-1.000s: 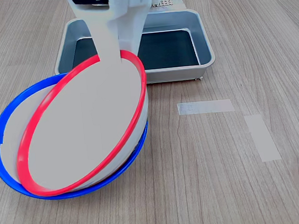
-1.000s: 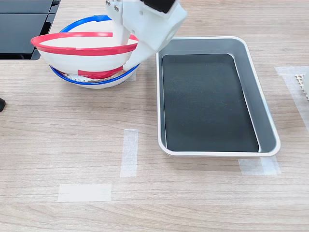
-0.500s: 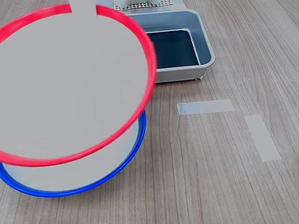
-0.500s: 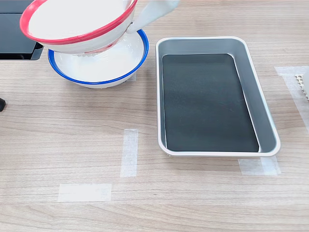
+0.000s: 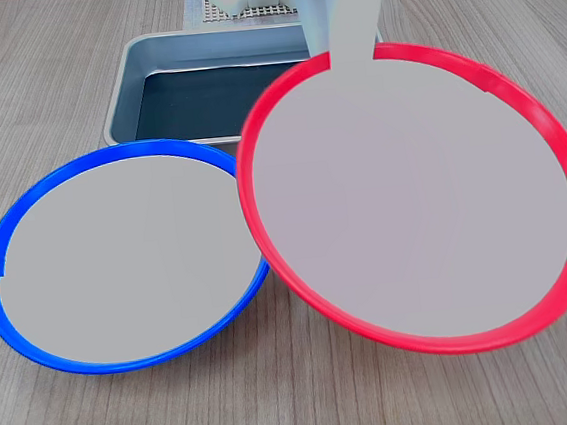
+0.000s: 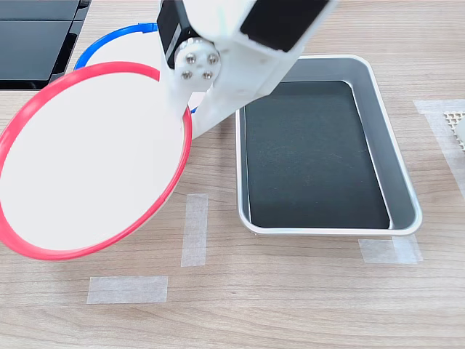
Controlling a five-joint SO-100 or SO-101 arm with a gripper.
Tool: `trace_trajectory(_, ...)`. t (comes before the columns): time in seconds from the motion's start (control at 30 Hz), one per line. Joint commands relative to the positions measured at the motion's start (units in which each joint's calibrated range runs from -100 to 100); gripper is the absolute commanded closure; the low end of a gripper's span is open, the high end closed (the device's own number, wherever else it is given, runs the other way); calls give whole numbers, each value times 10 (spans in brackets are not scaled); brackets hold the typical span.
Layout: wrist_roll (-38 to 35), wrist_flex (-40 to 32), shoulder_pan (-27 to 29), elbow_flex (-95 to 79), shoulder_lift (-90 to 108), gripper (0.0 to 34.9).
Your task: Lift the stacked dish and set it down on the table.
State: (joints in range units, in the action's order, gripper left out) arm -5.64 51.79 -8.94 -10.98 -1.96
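Hanging aloft, the stacked dish [image 5: 418,200] is pinched at its rim by the gripper [image 6: 190,109], clear of the blue-rimmed bowl [image 5: 118,264] beside it. Carrying is underway; next comes lowering onto bare table [image 6: 290,291].

Below my gripper [image 6: 190,120] the table [image 6: 290,291] runs pale wood-grain. Behind my gripper in the second exterior view, the blue-rimmed bowl [image 5: 117,257] sits flat on the boards. To my gripper's right in that same view rests the metal tray [image 6: 398,174], dark floor up. Nearer the camera than my gripper, tape strips [image 6: 194,229] lie stuck to the wood
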Motion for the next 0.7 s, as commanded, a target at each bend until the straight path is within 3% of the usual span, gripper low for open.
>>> trace_trajectory(0.0,-3,-23,-25,1,-17,349)
trace_trajectory(0.5,-15,-54,-28,-6,-72,348)
trace_trajectory(0.67,-28,-44,-13,-25,-69,319)
